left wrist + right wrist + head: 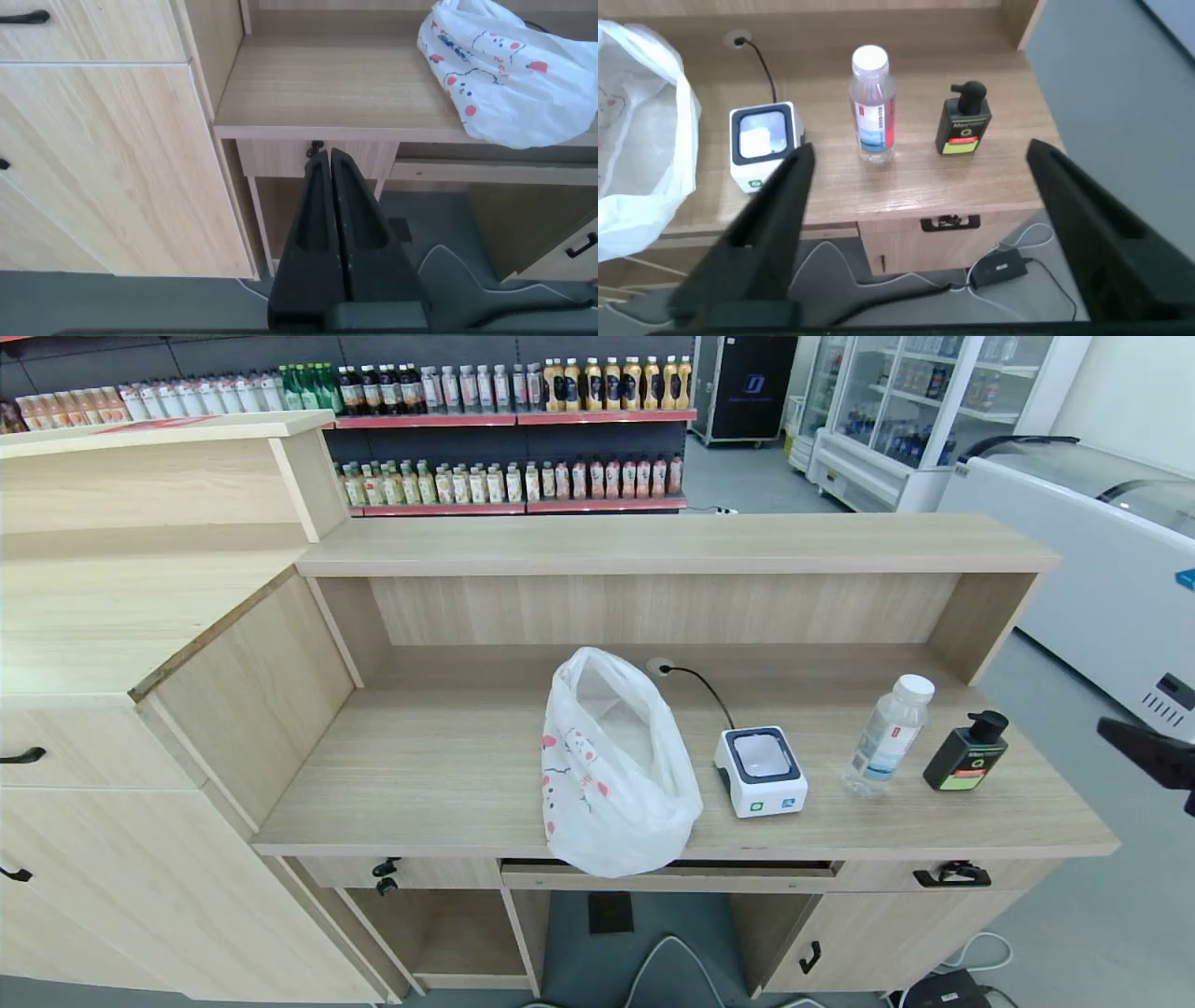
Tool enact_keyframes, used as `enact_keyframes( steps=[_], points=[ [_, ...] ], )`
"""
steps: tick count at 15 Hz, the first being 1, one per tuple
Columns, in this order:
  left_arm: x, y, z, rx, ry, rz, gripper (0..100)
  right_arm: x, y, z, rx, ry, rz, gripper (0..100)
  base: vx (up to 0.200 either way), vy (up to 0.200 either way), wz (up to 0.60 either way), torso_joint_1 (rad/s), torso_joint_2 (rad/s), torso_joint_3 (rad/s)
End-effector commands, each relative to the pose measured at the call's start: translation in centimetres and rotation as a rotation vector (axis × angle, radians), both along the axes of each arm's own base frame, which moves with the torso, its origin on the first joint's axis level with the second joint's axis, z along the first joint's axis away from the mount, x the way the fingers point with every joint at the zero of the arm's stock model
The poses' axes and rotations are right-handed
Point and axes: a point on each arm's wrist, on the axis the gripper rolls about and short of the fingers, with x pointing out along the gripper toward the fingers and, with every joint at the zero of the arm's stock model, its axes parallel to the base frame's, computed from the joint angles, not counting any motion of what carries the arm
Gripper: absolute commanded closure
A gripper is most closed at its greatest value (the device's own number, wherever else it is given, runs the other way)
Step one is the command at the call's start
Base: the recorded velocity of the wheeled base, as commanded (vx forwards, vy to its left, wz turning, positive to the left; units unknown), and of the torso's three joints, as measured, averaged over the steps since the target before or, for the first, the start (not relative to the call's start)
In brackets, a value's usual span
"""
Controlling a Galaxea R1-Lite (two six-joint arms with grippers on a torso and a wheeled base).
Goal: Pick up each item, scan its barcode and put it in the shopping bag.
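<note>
Right gripper (919, 151), jaws spread wide, faces the upright water bottle (887, 735) standing just right of the barcode scanner (761, 771); the left gripper (329, 159), closed, hangs farther off, past the shopping bag (607, 775).

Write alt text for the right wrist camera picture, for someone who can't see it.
The right gripper, open wide, hangs before a wooden counter. On it stand a clear water bottle and a dark pump bottle, beside a barcode scanner and a white shopping bag.

Gap between scanner (760, 770) and bottle (887, 737) — shelf (672, 543) overhangs back.
</note>
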Motion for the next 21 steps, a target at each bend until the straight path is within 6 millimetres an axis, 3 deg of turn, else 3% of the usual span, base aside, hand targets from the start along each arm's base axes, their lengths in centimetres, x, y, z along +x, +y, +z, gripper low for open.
enact_keyframes(
  steps=[1,5,9,13,16,21],
  points=[
    [0.0,0.0,0.0,0.0,0.0,0.0,100,3.4,-1.2,-2.6,0.019,0.099,-0.013,0,0.0,0.0,0.0,0.0,0.0,0.0],
    [0.0,0.0,0.0,0.0,0.0,0.0,100,8.7,-3.7,-5.7,-0.048,0.084,-0.06,0,0.0,0.0,0.0,0.0,0.0,0.0],
    [0.0,0.0,0.0,0.0,0.0,0.0,100,11.6,-5.0,-9.2,-0.09,0.13,-0.058,0,0.0,0.0,0.0,0.0,0.0,0.0],
    [0.0,0.0,0.0,0.0,0.0,0.0,100,13.8,-5.5,-11.5,-0.145,0.131,-0.045,0,0.0,0.0,0.0,0.0,0.0,0.0],
    [0.0,0.0,0.0,0.0,0.0,0.0,100,15.6,-5.5,-12.0,-0.147,0.107,-0.028,0,0.0,0.0,0.0,0.0,0.0,0.0],
    [0.0,0.0,0.0,0.0,0.0,0.0,100,18.6,-3.8,-12.2,-0.15,0.066,0.071,0,0.0,0.0,0.0,0.0,0.0,0.0]
  ],
)
